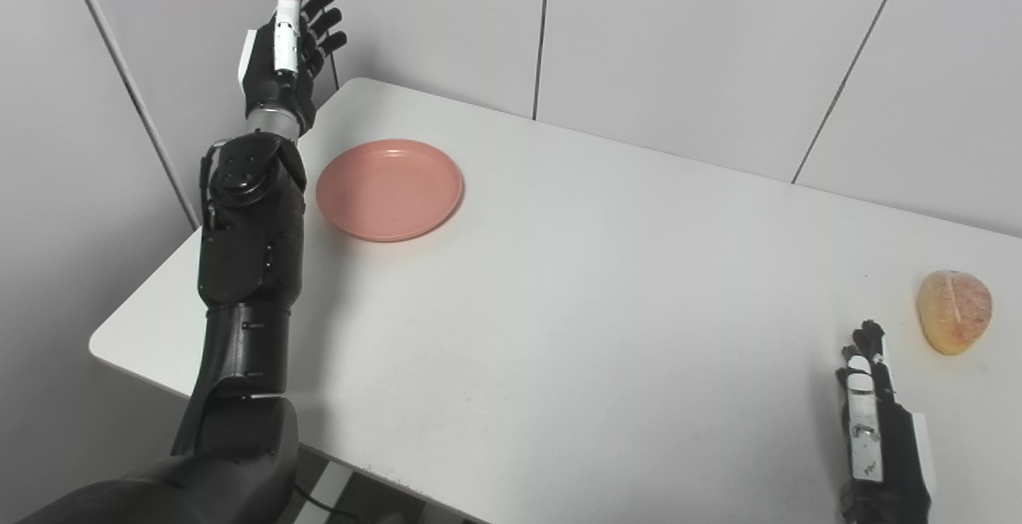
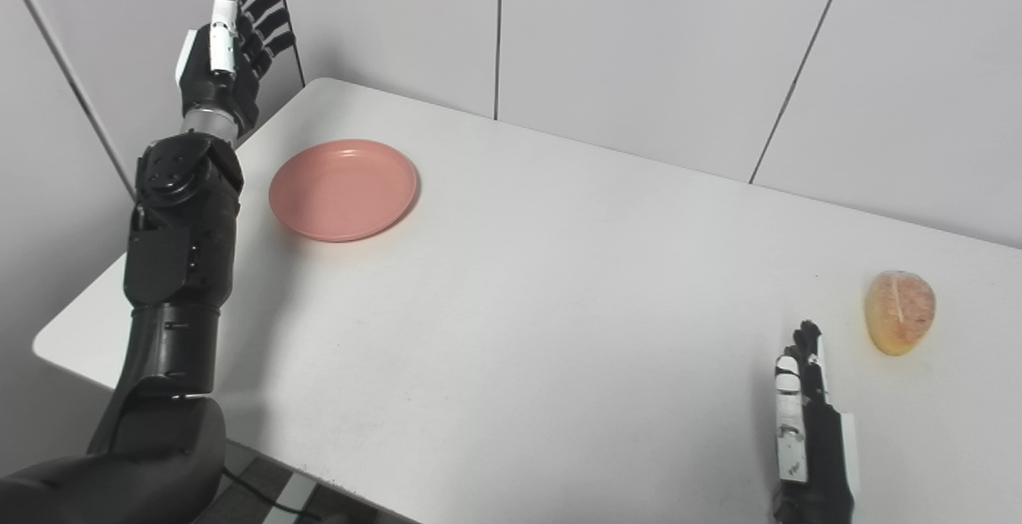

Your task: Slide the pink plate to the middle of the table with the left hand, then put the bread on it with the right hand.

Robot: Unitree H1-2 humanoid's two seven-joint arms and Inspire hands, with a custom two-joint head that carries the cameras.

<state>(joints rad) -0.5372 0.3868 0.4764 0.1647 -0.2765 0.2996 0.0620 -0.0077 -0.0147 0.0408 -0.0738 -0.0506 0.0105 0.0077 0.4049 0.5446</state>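
The pink plate [image 1: 389, 188] lies empty on the far left part of the white table [image 1: 575, 284]. My left hand [image 1: 289, 45] is raised above the table's far left corner, behind and to the left of the plate, open with fingers spread, touching nothing. The bread [image 1: 954, 311], a round golden roll, lies at the right side of the table. My right hand [image 1: 874, 420] is open and empty, flat near the table's front right edge, just left of and nearer than the bread, apart from it.
Grey wall panels [image 1: 679, 45] stand close behind the table and along its left side, right by my raised left hand. The left forearm [image 1: 251, 244] stands over the table's left edge.
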